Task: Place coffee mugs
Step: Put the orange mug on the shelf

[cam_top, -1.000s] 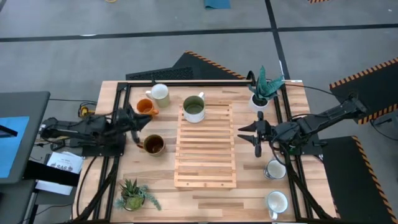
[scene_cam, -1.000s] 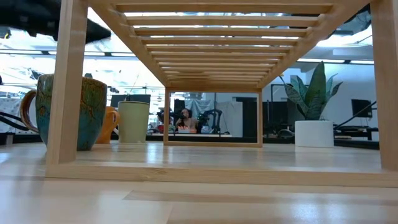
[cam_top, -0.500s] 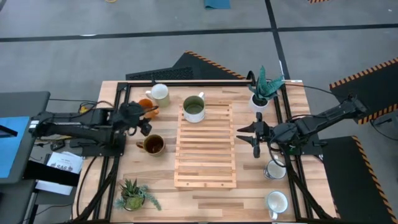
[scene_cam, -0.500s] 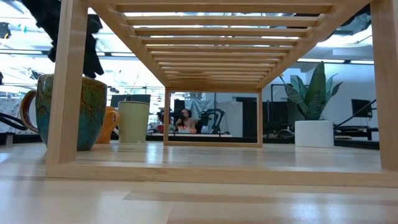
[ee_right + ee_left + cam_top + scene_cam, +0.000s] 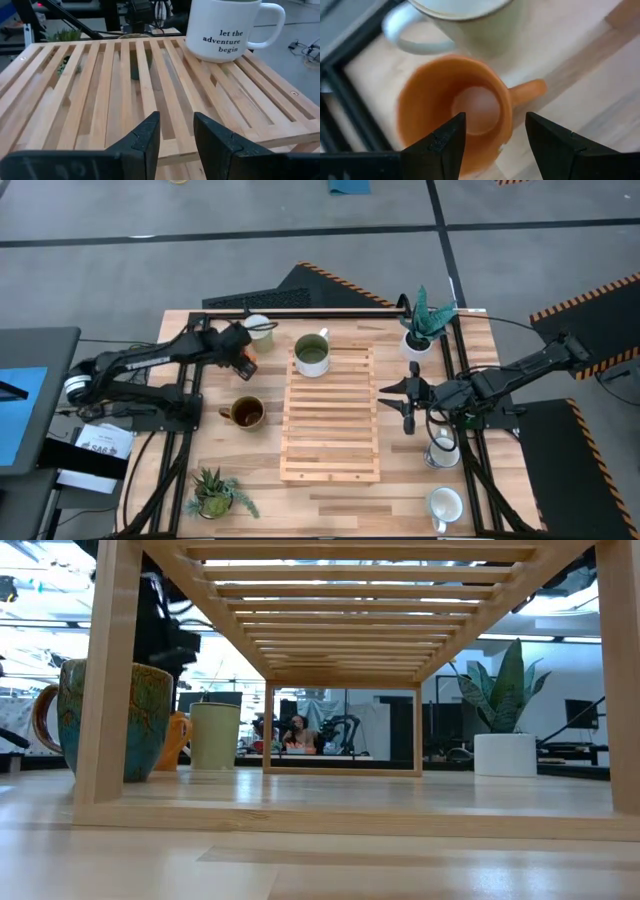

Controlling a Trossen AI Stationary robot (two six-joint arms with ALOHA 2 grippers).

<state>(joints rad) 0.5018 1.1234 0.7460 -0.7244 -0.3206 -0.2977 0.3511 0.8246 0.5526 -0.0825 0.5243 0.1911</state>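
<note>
**Six mugs, one on rack**

My left gripper (image 5: 492, 132), released, hovers over the orange mug (image 5: 455, 115). Right gripper (image 5: 405, 402), released, waits beside the rack (image 5: 331, 415). Three pale mugs, one brown, one apparently green-lined.

A wooden slatted rack (image 5: 331, 417) lies in the middle of the light wooden table (image 5: 315, 508). A white pot with a teal plant (image 5: 421, 321) stands near the far right corner of the rack. A small pot with a spiky green plant (image 5: 214, 493) stands near its front left corner. A person (image 5: 296, 730) sits in the room behind, seen under the rack.
</note>
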